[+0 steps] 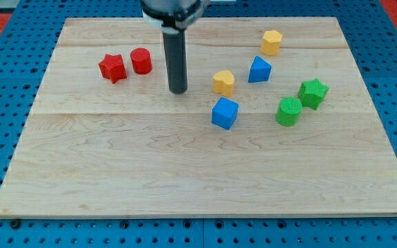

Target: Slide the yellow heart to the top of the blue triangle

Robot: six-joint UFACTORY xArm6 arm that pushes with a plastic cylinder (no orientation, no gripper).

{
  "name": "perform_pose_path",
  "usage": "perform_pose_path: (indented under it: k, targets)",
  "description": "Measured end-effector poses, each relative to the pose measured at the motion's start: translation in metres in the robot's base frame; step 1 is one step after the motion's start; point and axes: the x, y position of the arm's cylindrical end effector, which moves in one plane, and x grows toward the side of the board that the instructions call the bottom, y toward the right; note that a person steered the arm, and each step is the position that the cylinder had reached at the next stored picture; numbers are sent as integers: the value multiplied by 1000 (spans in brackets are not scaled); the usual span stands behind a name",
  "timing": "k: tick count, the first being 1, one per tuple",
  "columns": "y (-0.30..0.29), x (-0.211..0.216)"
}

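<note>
The yellow heart (pixel 223 82) lies on the wooden board, just left of and slightly below the blue triangle (pixel 259 69); a small gap separates them. My tip (pixel 178 91) rests on the board to the left of the yellow heart, apart from it and roughly at its height. The dark rod rises from the tip to the view's top edge.
A blue cube (pixel 225 113) sits just below the yellow heart. A yellow hexagon (pixel 271 42) lies above the blue triangle. A red star (pixel 113 67) and a red cylinder (pixel 140 60) are at the left. A green cylinder (pixel 289 111) and a green star (pixel 313 92) are at the right.
</note>
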Motion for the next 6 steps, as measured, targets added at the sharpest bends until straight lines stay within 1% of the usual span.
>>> perform_pose_path:
  k: [1,2,4,5,6]
  targets:
    - [65,28]
    - [115,3]
    - [21,-74]
    - [-14,-87]
    - [3,-118]
